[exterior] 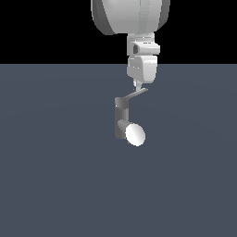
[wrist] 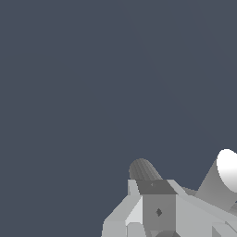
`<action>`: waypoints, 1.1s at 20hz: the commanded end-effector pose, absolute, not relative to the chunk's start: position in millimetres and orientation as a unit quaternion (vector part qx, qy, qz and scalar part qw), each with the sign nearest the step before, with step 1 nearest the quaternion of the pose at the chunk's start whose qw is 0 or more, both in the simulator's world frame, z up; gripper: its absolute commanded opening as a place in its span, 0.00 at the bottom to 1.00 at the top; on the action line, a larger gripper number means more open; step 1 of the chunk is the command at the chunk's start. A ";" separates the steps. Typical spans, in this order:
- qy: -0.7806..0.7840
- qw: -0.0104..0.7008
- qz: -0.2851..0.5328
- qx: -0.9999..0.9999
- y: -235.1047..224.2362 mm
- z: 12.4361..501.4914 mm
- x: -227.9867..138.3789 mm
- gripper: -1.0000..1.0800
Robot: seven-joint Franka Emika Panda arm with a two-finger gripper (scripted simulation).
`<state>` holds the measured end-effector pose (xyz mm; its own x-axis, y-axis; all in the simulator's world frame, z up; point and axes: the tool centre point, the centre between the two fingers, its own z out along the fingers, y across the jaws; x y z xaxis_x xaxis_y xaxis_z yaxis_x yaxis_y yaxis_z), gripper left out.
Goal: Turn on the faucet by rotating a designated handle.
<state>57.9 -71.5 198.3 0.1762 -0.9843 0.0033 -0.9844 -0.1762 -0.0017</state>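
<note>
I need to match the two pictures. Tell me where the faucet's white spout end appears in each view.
Exterior view: the white spout end sits near the picture's centre, low on the faucet, below the handle.
Wrist view: the white spout end shows at the picture's edge, partly cut off.
Shared landmark: the faucet's grey ribbed cylinder.

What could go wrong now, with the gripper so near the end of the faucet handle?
1. The gripper meets the handle only near its far tip, so it may slip off while pushing.
2. The handle is thin and flat; a downward press could jam it instead of turning it.
3. The faucet stands close below, so the gripper could bump its body.
</note>
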 end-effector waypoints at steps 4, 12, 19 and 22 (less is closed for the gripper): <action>-0.667 0.001 0.001 0.745 -85.0 184.4 67.1 0.00; -0.673 0.000 0.000 0.740 -88.2 182.0 68.8 0.00; -0.673 0.000 0.000 0.740 -91.0 182.0 54.1 0.00; -0.673 0.000 0.000 0.740 -92.7 182.0 45.2 0.00</action>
